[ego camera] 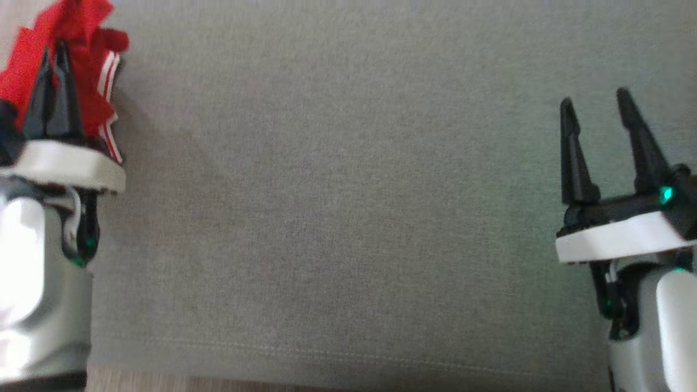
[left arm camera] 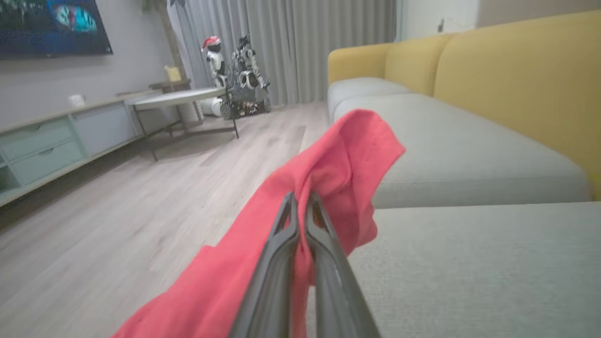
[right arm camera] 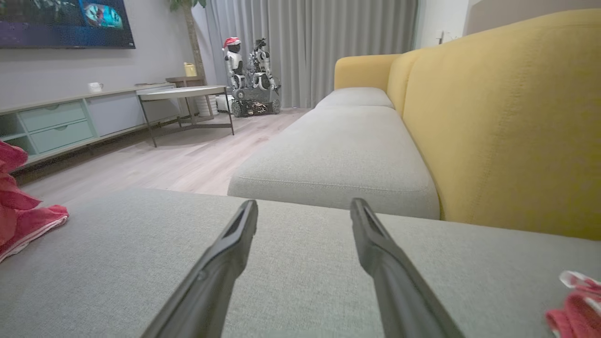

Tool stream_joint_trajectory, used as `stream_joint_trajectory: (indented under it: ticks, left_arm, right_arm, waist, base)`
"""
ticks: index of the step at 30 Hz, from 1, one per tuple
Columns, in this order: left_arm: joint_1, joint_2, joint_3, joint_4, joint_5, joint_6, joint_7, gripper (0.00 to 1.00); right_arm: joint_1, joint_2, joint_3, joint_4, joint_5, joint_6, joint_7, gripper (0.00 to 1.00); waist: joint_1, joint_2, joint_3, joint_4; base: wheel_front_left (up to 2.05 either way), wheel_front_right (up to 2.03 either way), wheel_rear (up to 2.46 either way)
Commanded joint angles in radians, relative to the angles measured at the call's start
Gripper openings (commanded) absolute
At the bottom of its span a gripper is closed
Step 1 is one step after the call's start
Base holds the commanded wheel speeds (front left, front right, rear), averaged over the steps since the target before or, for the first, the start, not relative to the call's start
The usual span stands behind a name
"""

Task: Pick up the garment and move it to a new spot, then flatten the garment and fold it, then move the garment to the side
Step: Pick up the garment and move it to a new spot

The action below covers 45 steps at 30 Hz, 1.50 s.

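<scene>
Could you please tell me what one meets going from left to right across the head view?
Left claw shut on the crumpled red white-striped fabric garment, grey woven fabric cushion, open right claw.

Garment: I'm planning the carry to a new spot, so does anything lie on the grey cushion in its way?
Nothing visible does. The left pincer is shut on the red garment, and the grey cushion stretching from it to the open right pincer carries no object.

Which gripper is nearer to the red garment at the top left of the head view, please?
Left. The left gripper is shut on the red garment; the right gripper stands open over the grey cushion, well apart from it.
</scene>
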Motion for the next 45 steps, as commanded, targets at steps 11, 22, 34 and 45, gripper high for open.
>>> stream_joint_trajectory:
  ticks: [11,22,34,45]
  left_arm:
    - [0.295,-0.035,-0.026,-0.267,0.018,0.002,0.015,0.00]
    - [0.357,-0.071,-0.115,-0.361,0.021,-0.015,0.092,0.00]
    - [0.112,-0.148,-0.244,-0.255,0.043,-0.056,0.107,0.00]
    - [-0.035,-0.189,-0.321,-0.069,0.029,-0.072,0.080,0.00]
  right_arm:
    - [0.112,0.028,0.006,0.025,0.034,-0.001,-0.033,1.00]
    - [0.140,0.032,0.022,0.010,0.044,-0.001,-0.026,1.00]
    - [0.085,0.032,0.073,0.011,0.081,-0.001,-0.058,1.00]
    - [0.047,0.032,0.091,0.058,0.129,-0.001,-0.124,1.00]
  waist:
    - [0.0001,0.0000,-0.184,-0.074]
    - [0.0001,0.0000,-0.192,-0.176]
    - [0.0001,0.0000,-0.065,-0.417]
    - [0.0001,0.0000,0.032,-0.535]
  base:
    - [0.00,0.00,0.00]
    - [0.00,0.00,0.00]
    - [0.00,0.00,0.00]
    - [0.00,0.00,0.00]
